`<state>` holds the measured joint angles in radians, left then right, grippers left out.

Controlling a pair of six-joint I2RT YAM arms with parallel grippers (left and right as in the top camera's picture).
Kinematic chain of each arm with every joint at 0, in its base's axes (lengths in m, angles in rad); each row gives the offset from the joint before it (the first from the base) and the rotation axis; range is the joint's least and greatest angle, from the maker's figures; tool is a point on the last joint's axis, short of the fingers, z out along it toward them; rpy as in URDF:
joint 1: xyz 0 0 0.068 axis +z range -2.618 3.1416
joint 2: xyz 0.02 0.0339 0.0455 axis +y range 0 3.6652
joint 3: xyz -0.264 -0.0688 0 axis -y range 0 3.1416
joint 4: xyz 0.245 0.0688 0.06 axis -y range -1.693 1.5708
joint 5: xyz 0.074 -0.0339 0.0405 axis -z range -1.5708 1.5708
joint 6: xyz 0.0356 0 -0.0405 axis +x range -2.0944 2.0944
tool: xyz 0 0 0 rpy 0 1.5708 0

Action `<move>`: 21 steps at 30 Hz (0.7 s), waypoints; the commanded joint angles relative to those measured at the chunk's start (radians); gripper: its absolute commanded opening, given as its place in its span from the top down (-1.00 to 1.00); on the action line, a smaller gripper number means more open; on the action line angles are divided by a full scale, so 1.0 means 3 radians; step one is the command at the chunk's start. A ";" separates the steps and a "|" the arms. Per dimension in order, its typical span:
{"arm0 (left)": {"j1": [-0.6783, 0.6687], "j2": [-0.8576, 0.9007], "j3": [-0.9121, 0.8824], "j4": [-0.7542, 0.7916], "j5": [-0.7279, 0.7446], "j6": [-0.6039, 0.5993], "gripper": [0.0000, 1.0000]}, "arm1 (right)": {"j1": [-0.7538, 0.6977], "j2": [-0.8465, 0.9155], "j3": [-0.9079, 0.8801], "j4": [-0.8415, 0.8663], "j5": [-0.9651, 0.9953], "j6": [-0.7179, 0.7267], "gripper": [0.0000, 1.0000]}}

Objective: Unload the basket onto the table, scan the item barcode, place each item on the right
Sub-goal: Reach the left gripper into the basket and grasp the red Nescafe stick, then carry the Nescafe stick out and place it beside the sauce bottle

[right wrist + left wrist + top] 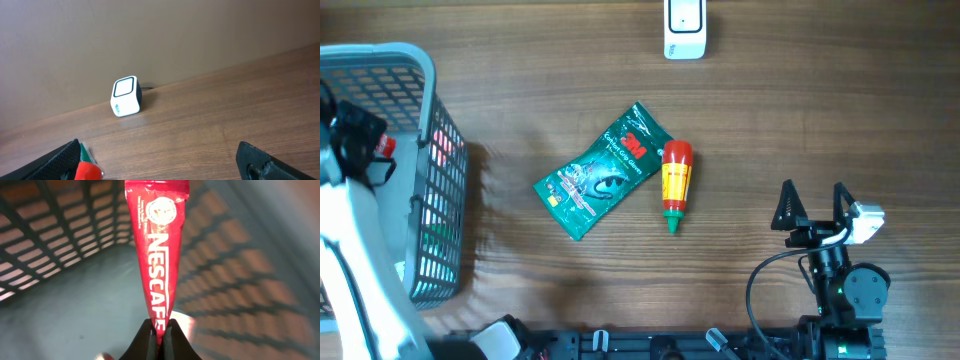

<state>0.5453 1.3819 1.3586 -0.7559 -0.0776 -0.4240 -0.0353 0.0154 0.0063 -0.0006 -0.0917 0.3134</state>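
The left gripper [160,330] has its two dark fingers pressed together on the lower end of a long, narrow red foil stick sachet [157,245]. The sachet runs up and away from the fingertips in the left wrist view. "NESCAFÉ" is printed in bold white capitals along its length. Above the word sits a round white emblem whose fine print is too small to read, and the far end has a crimped seal.

Sachet and gripper are inside the grey plastic lattice basket [60,235], with its gridded walls on both sides and its smooth floor below. In the overhead view the basket stands at the left edge of the brown wood-grain table [800,100], and a small patch of red shows at the arm's tip over it.

The right gripper [814,200] sits near the lower right of the table with its black fingers spread wide apart and nothing between them.

A small white box-shaped barcode scanner with a pale, dark-edged square face [684,28] stands at the far edge of the table, well apart from the basket and both grippers. A thin dark cable leaves it at the back, and the small mark low on its front is unreadable.

Near the table's middle lies a flat green plastic packet [603,172], set diagonally, with a white "3M" logo; its smaller lines cannot be read with certainty. Just beside it on the right lies a small squeeze bottle with a red cap end, yellow label and green tip [676,183]
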 commanded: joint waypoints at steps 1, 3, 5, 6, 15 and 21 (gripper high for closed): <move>-0.0032 -0.0426 0.0010 -0.0028 0.0779 -0.0046 0.92 | 0.0020 -0.0036 -0.0004 0.0010 0.0048 0.0014 -1.00; -0.0128 -0.0608 0.0009 -0.0045 0.1164 -0.0041 0.92 | 0.0020 -0.0036 -0.0004 0.0010 0.0048 0.0014 -1.00; -0.0347 -0.0772 0.0009 -0.0072 0.1428 0.0013 0.92 | 0.0020 -0.0036 -0.0004 0.0010 0.0048 0.0014 -0.99; -0.0481 -0.0823 0.0009 -0.0097 0.1442 0.0020 0.92 | 0.0020 -0.0036 -0.0004 0.0010 0.0048 0.0015 -0.99; -0.2018 -0.0787 0.0000 -0.0455 0.0975 0.0278 0.92 | 0.0020 -0.0036 -0.0004 0.0010 0.0048 0.0015 -0.99; -0.2781 -0.0473 -0.0001 -0.0660 0.0464 0.0275 0.92 | 0.0020 -0.0036 -0.0004 0.0010 0.0048 0.0014 -1.00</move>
<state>-0.1970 1.1862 1.3586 -0.9440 0.1787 -0.3634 -0.0353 0.0154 0.0063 -0.0006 -0.0917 0.3134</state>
